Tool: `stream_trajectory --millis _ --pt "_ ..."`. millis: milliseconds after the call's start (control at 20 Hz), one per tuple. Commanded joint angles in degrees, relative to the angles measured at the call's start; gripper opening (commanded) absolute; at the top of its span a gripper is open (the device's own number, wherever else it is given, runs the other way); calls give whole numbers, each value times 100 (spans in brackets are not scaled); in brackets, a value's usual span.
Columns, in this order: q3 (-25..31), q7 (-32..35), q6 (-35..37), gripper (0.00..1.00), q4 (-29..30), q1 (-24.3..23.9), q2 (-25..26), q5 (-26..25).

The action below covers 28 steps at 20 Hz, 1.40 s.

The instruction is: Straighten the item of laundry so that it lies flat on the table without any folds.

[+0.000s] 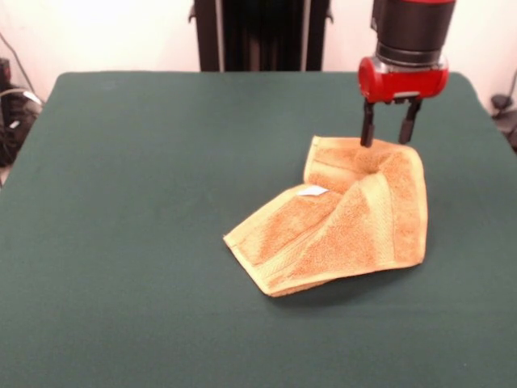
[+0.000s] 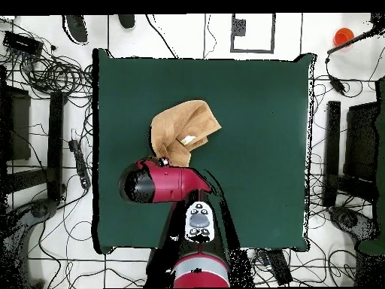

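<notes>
The orange-tan towel lies crumpled right of the middle of the dark green table. It is folded over itself, with pale border bands and a small white tag showing. Its far right part rises in a hump. My gripper points straight down over that raised far edge. The two black fingers stand apart and their tips hover above the cloth, with a dip of fabric below them. In the overhead view the towel lies just past the red arm, which hides the gripper.
The black pedestal stands behind the table's far edge. In the overhead view, cables and dark equipment lie on the floor around the table.
</notes>
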Motion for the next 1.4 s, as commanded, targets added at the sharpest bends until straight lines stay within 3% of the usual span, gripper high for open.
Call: stream_trajectory --millis 50,1400 --pt "190 1192 516 100 -87 271 362 314" --pt "46 1037 116 100 -379 188 779 159"
